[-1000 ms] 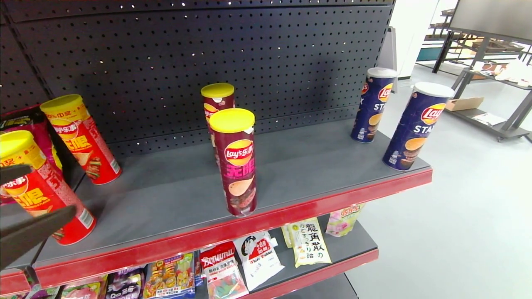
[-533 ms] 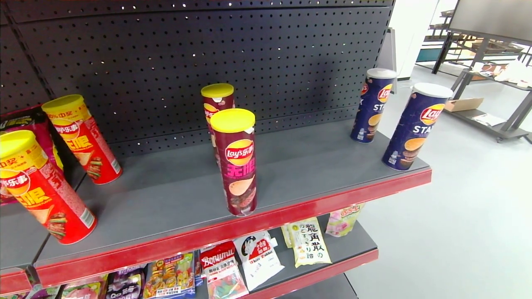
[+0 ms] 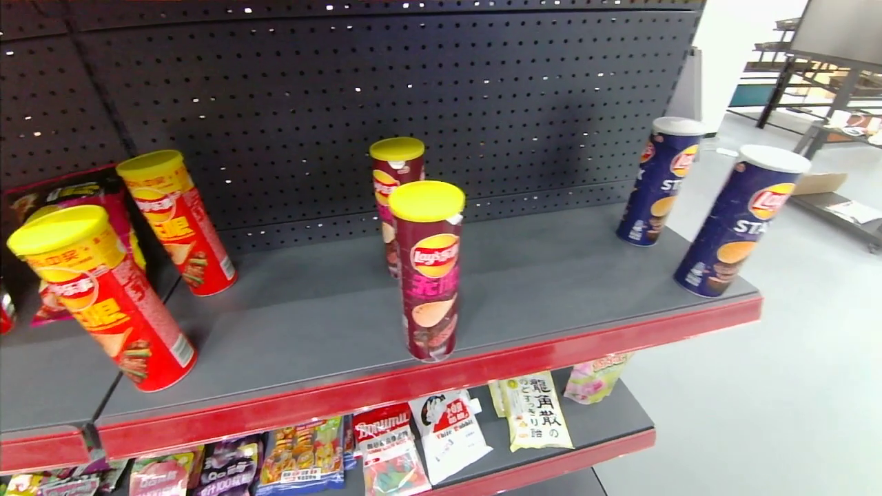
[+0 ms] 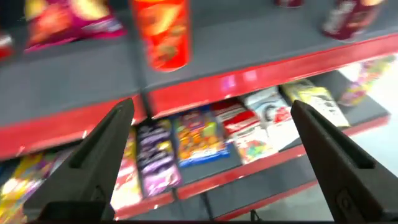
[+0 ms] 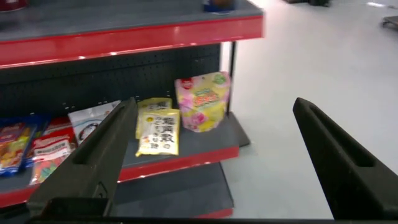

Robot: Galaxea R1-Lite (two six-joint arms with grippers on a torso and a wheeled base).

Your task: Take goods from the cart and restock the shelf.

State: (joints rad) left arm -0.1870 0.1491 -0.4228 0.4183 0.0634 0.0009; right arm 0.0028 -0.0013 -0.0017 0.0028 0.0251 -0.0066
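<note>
Both arms before the shelf (image 4: 236,81), left gripper (image 4: 211,104) and right gripper (image 5: 214,102) empty, jaws wide apart.

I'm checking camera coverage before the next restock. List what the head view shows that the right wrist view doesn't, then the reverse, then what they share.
Head view only: the two red cans at the left of the upper shelf, and the yellow lids of the maroon cans in the middle. Right wrist view only: the right gripper, open and empty. Both: the shelf's red front edge, plus the yellow-labelled bag and the pink and green bag on the lower shelf.
</note>
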